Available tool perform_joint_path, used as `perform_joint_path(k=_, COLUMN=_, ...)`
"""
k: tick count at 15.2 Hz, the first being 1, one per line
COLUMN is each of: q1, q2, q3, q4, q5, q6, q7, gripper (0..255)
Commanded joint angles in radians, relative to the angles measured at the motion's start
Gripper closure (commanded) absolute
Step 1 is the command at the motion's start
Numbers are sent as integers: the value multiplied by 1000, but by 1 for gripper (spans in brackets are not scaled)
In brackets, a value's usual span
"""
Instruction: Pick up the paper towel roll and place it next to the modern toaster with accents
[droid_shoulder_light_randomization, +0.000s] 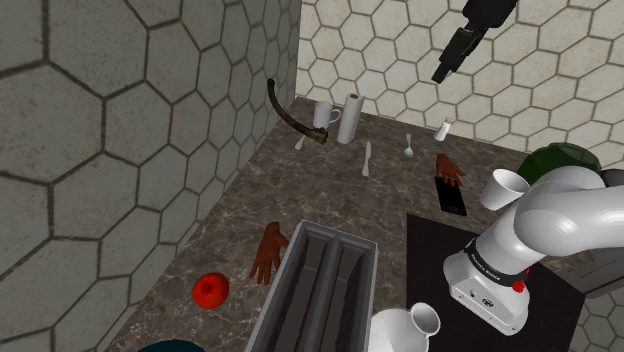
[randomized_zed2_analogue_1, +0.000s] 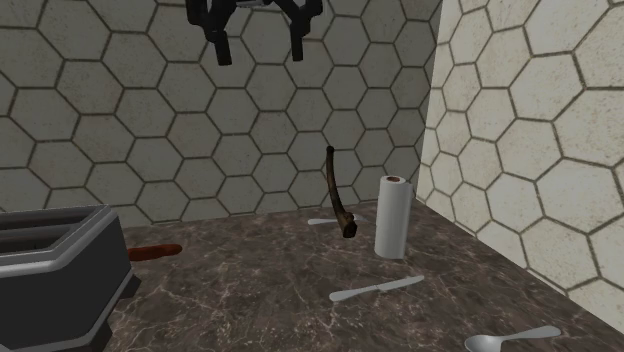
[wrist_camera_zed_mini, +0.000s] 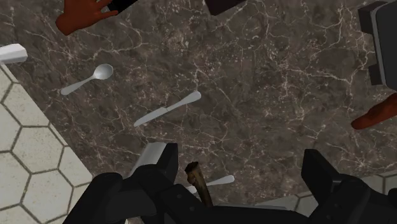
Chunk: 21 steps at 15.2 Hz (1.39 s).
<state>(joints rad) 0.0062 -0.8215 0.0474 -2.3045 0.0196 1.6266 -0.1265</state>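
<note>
The paper towel roll (droid_shoulder_light_randomization: 349, 118) is a white upright cylinder near the counter's back corner; it also stands at the second exterior view's right (randomized_zed2_analogue_1: 392, 215), and a grey part of it (wrist_camera_zed_mini: 149, 156) shows beside one finger. The toaster (droid_shoulder_light_randomization: 325, 285) is a grey two-slot box at the counter's front, seen again at the second exterior view's lower left (randomized_zed2_analogue_1: 60, 270). My black gripper (droid_shoulder_light_randomization: 442, 72) hangs high above the counter, well off from the roll. Its fingers (randomized_zed2_analogue_1: 220, 45) stand apart with nothing between them, so the gripper (randomized_zed2_analogue_1: 258, 50) (wrist_camera_zed_mini: 238, 172) is open.
A curved brown object (droid_shoulder_light_randomization: 290, 118) and a white mug (droid_shoulder_light_randomization: 325, 115) stand by the roll. A knife (droid_shoulder_light_randomization: 367, 157), a spoon (droid_shoulder_light_randomization: 408, 148), a black phone (droid_shoulder_light_randomization: 450, 195), two brown hand-shaped things (droid_shoulder_light_randomization: 449, 168) (droid_shoulder_light_randomization: 268, 250) and a red fruit (droid_shoulder_light_randomization: 210, 290) lie on the dark marble counter (droid_shoulder_light_randomization: 330, 195).
</note>
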Motion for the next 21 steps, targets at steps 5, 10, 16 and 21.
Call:
perform_joint_path(k=5, q1=-12, q2=118, q3=-26, q4=2, q5=-20, q6=106, q7=-35, gripper=0)
perform_joint_path(k=10, q1=-25, q2=281, q3=-56, q4=36, q5=-39, q6=226, q7=-75, gripper=0)
perform_joint_path(k=16, q1=-37, q2=495, q3=-89, q4=119, q5=-51, q6=343, q7=-121, gripper=0)
perform_joint_path(k=21, q1=-46, q2=681, q3=-112, q4=224, q5=-50, q6=414, q7=-159, gripper=0)
